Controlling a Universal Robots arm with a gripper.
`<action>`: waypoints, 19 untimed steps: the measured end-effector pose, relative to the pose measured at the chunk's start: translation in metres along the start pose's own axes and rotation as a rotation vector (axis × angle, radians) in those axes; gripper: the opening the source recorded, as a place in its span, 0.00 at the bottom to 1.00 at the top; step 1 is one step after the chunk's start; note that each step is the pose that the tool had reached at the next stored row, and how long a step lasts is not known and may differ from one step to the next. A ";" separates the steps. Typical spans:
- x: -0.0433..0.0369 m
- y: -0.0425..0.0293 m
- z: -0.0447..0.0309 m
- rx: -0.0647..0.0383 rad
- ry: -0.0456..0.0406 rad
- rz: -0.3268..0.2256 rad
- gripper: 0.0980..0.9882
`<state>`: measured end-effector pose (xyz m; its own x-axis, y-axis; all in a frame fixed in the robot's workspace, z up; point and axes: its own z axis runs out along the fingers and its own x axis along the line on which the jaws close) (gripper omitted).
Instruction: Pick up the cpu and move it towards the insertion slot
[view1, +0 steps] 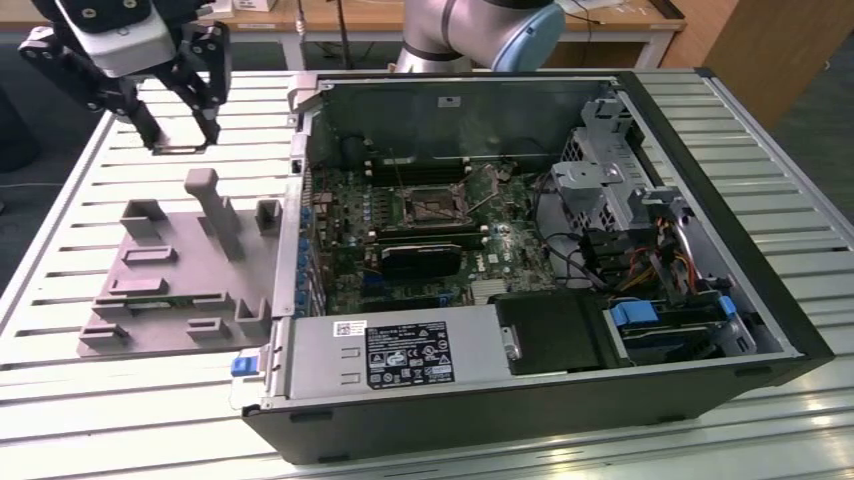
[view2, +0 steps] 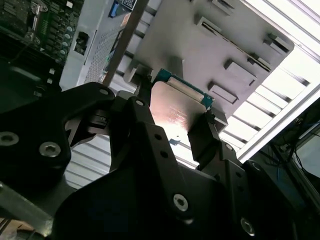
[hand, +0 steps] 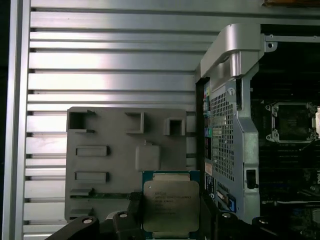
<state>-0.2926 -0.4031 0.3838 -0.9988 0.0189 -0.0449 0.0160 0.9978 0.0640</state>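
Observation:
The cpu (hand: 171, 204), a small square chip with a silver top on a green-edged board, is clamped by two opposite edges between my gripper's (hand: 171, 212) black fingers (hand: 134, 210). The second wrist view shows the cpu (view2: 175, 107) held the same way. In the exterior view my gripper (view1: 180, 143) hangs above the slatted table at the far left, outside the open computer case and beyond the grey fixture (view1: 174, 270). The insertion slot (view1: 434, 205), a silvery frame around a dark centre, lies on the motherboard inside the case, well towards the exterior view's right of my gripper; the insertion slot (hand: 292, 122) is open.
The open computer case (view1: 747, 250) lies on its side, its metal wall (hand: 227, 125) between my gripper and the motherboard. The grey fixture (hand: 115, 165) has raised posts and recesses. The slatted aluminium table (view1: 80, 200) stretches around it. A black cooler (view1: 416, 262) and cables (view1: 574, 250) crowd the board.

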 end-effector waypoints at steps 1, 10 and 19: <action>-0.0038 0.0001 0.0002 0.000 0.0001 0.000 0.50; -0.0409 0.0007 0.0019 0.000 0.0011 0.000 0.50; -0.0821 0.0013 0.0038 0.000 0.0026 0.000 0.50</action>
<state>-0.2104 -0.4031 0.3837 -0.9989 0.0189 -0.0423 0.0161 0.9978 0.0640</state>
